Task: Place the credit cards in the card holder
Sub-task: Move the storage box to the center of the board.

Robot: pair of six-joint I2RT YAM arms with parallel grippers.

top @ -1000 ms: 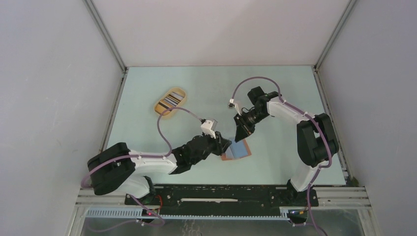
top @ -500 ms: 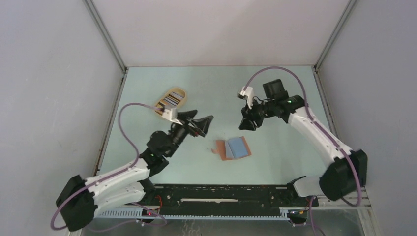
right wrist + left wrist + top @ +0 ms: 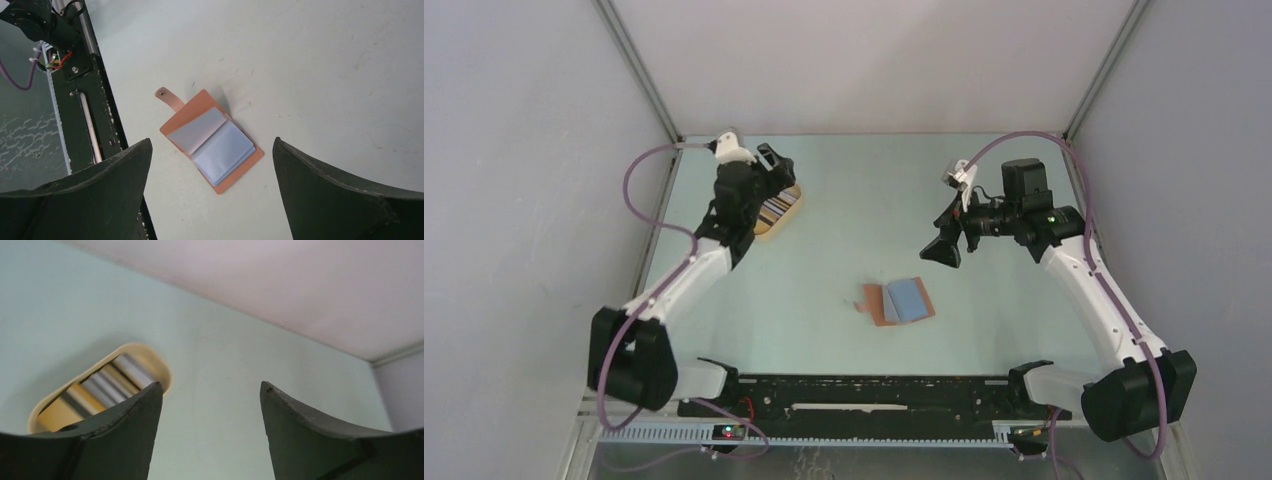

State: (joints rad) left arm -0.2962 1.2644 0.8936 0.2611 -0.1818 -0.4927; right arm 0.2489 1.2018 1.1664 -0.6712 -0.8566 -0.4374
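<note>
**Right wrist view shows the card holder's open face**

The right wrist camera looks down between the spread, empty fingers of the right gripper (image 3: pixel 211 141) at the card holder (image 3: pixel 212 142). It is reddish-brown and lies open and flat on the table (image 3: pixel 325 60), with pale blue-grey sleeves showing and a snap tab sticking out at one edge. The top view gives only a small patch at mid-table. The left wrist camera shows the left gripper (image 3: pixel 210 386), fingers apart and holding nothing, over the oval tray (image 3: pixel 162 371) of striped credit cards (image 3: pixel 107 382).
</note>
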